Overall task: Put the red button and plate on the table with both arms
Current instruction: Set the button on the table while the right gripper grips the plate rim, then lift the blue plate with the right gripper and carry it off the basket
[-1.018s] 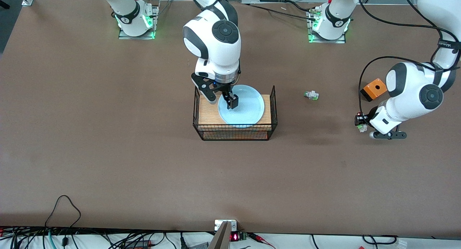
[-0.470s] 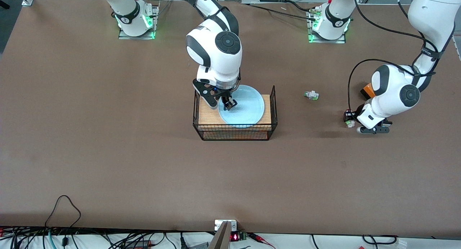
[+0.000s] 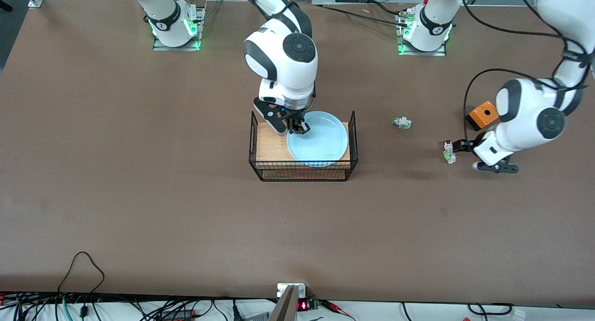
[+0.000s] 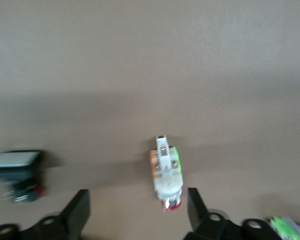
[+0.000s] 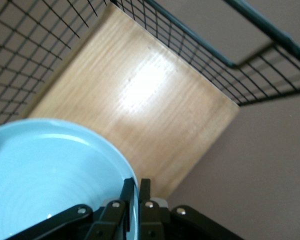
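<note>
We see right gripper point(image 3: 300, 127) pinching rim of round light-blue plate point(image 3: 320, 144) at plate's 10 o'clock, jaws closed on it; plate sits on wooden top of black wire rack point(image 3: 267, 147).

Risk: thin rim grip, plate could tilt or catch rack wire on lift.

Left gripper point(image 3: 458, 153) jaws open, small white red-capped button point(image 3: 448, 151) lying free on brown tabletop point(image 3: 186, 195); could roll or get nudged by jaws.

Count: one plate, one red button, one black button with white top, one white-green part point(image 3: 401, 122), one orange box point(image 3: 482, 114), one rack.

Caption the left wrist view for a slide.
Open left gripper over the red button, released on the table.
</note>
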### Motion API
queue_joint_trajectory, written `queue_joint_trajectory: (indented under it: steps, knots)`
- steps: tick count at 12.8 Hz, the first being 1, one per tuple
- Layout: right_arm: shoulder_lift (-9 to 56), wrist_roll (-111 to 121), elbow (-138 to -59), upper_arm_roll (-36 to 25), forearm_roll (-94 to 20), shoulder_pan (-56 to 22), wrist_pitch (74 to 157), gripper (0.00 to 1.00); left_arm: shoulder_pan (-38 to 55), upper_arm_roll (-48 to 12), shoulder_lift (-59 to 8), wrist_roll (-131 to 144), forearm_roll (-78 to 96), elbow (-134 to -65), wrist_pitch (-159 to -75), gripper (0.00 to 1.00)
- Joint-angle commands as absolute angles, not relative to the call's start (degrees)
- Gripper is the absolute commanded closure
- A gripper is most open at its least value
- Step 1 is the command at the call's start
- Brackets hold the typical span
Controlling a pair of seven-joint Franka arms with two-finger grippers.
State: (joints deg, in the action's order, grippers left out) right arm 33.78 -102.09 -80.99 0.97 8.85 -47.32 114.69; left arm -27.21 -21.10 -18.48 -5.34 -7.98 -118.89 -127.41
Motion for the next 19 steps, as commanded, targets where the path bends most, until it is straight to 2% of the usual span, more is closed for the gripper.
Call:
queue_joint_trajectory:
  steps: [1,5,8,11,14,16,19]
  knots:
    - [30.5,-102.1,-80.1,0.4,7.0,-46.7,108.7,1.0,-26.8,-21.3,-14.5,-7.4,-8.4,-111.3,-115.9,0.0]
    - [24.5,-101.7,-80.1,0.2,4.2,-46.3,100.9,1.0,-24.2,-21.4,-13.1,-7.4,-7.6,-96.4,-97.7,0.0]
    - [20.1,-99.2,-80.1,-0.4,1.0,-44.9,96.5,1.0,-18.2,-19.5,-11.9,-6.5,-4.8,-89.3,-90.6,0.0]
    - [15.7,-91.3,-80.1,-0.4,-0.6,-41.9,89.8,1.0,-6.1,-10.6,-9.4,-2.6,-3.3,-87.1,-89.8,0.0]
    - [12.2,-80.6,-80.1,-0.3,-1.0,-37.6,82.1,1.0,-5.9,-10.6,-7.1,0.2,-3.3,-86.8,-89.6,0.0]
    - [12.0,-70.8,-80.1,-0.2,-0.1,-34.1,81.1,1.0,-6.9,-10.3,-3.8,0.3,-1.1,-87.4,-90.2,0.0]
    - [12.0,-52.0,-80.1,-0.6,-0.1,-25.7,81.2,1.0,-8.3,-10.7,-3.2,0.4,-0.4,-88.2,-92.5,0.0]
